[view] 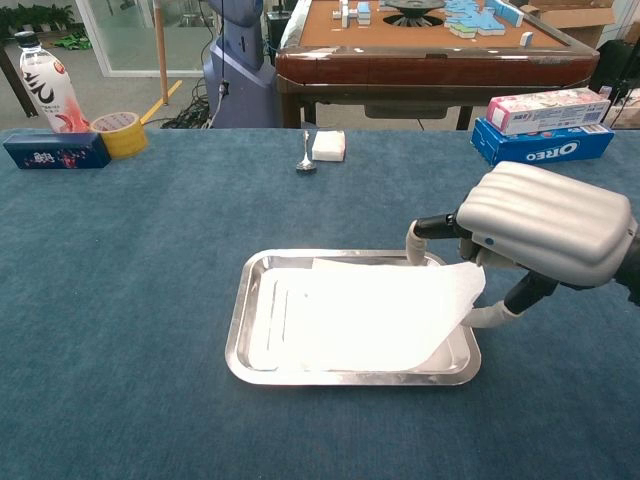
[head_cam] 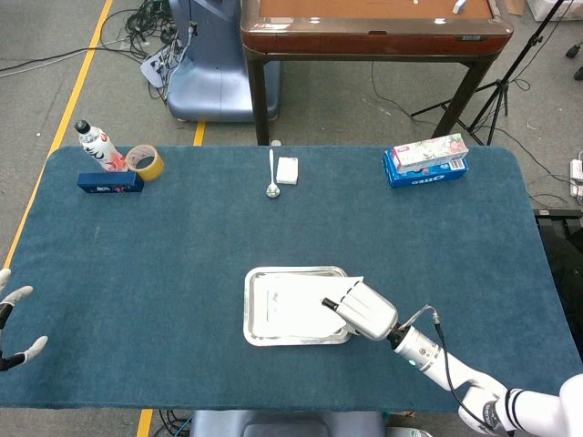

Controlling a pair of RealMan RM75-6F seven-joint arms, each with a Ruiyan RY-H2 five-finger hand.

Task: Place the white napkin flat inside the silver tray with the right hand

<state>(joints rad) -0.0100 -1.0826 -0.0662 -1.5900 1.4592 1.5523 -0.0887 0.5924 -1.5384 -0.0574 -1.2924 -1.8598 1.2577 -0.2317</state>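
Observation:
The white napkin (head_cam: 290,305) (view: 365,315) lies spread out inside the silver tray (head_cam: 249,314) (view: 238,330) near the table's front edge. Its right edge drapes over the tray's right rim. My right hand (head_cam: 364,309) (view: 545,225) hovers at that rim, over the napkin's right corner. Its fingers (view: 430,227) are spread apart, one above the tray's back corner and one below the napkin's corner, and none pinches the cloth. My left hand (head_cam: 14,326) shows at the far left edge of the head view with fingers apart and nothing in it.
A spoon (head_cam: 271,177) (view: 306,150) and a small white block (head_cam: 287,170) (view: 329,146) lie at the back centre. Stacked snack boxes (head_cam: 426,161) (view: 543,140) stand back right. A bottle (head_cam: 96,146) (view: 50,90), tape roll (head_cam: 146,162) (view: 118,133) and blue box (head_cam: 109,182) (view: 55,150) stand back left.

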